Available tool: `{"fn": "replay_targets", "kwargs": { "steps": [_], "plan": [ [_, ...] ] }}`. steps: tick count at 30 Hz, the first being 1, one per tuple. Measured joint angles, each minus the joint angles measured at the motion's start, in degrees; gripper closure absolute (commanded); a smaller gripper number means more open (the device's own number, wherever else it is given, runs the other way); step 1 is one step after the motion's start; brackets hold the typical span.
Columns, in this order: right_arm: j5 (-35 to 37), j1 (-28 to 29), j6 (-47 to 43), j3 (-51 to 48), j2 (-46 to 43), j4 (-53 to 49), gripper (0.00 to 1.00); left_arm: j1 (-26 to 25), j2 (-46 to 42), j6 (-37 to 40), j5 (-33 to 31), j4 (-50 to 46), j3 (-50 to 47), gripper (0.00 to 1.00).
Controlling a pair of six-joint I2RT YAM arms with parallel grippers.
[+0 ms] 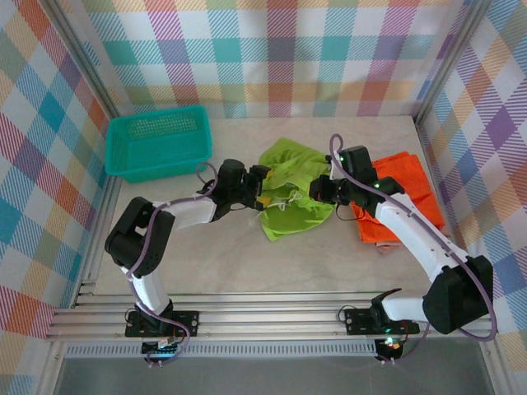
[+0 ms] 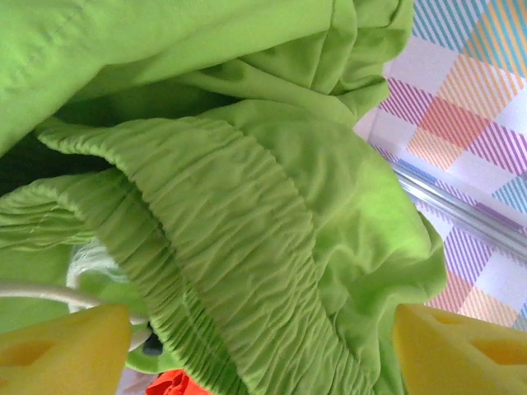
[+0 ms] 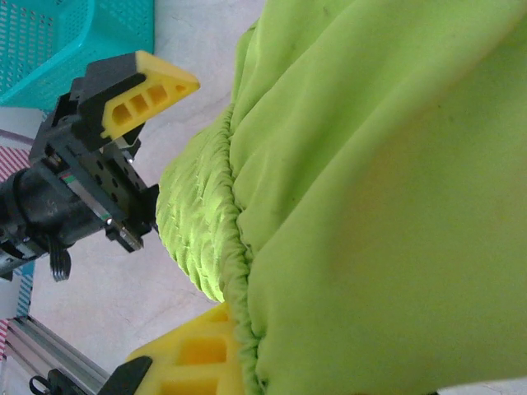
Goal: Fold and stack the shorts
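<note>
From above, the lime green shorts (image 1: 290, 191) hang crumpled from the right claw over the middle of the desk (image 1: 247, 263). The orange shorts (image 1: 408, 193) lie beside them to the right, partly under the right arm. The teal basket (image 1: 156, 146) sits at the far left. The left claw (image 1: 262, 188) meets the green cloth's left edge, and the right claw (image 1: 323, 189) meets its right edge.

In the left wrist view, the yellow fingertips (image 2: 62, 350) stand wide apart, released. The gathered waistband (image 2: 222, 247) runs down between them, and a white drawstring (image 2: 90, 267) loops at the left.

In the right wrist view, the right claw is clenched on the green cloth, which drapes over its yellow finger (image 3: 193, 358). The left claw gapes just beside the waistband.
</note>
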Motion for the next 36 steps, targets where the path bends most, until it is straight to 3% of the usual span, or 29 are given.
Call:
{"fn": "replay_targets", "kwargs": {
  "steps": [4,7,14,19,25,31,36],
  "plan": [
    [-0.02,0.00,0.00,-0.52,-1.16,0.00,1.00,0.00,2.75,-0.11,0.02,-0.26,0.76,0.34],
    [-0.37,0.00,-0.04,-0.55,-2.25,0.00,1.00,0.07,4.07,1.29,-0.22,-2.82,2.03,0.48],
    [-3.21,0.00,-0.66,-1.92,-5.05,0.07,1.00,1.64,5.38,7.43,-2.19,-9.35,9.33,1.00],
    [-6.64,0.11,-1.68,-3.34,-5.51,0.50,1.00,4.09,4.76,16.20,-5.25,-19.87,18.34,1.00],
    [-10.36,3.08,-1.07,-4.13,-5.53,4.63,1.00,4.92,-1.18,34.10,-15.28,-39.43,36.17,1.00],
    [-9.97,13.99,4.26,-3.04,-4.66,15.61,1.00,4.96,-7.39,51.63,-25.09,-53.64,50.60,1.00],
    [-6.82,26.27,9.07,5.14,3.26,23.17,1.00,5.33,-9.88,63.04,-33.92,-61.22,56.35,1.00]
  ]
}}
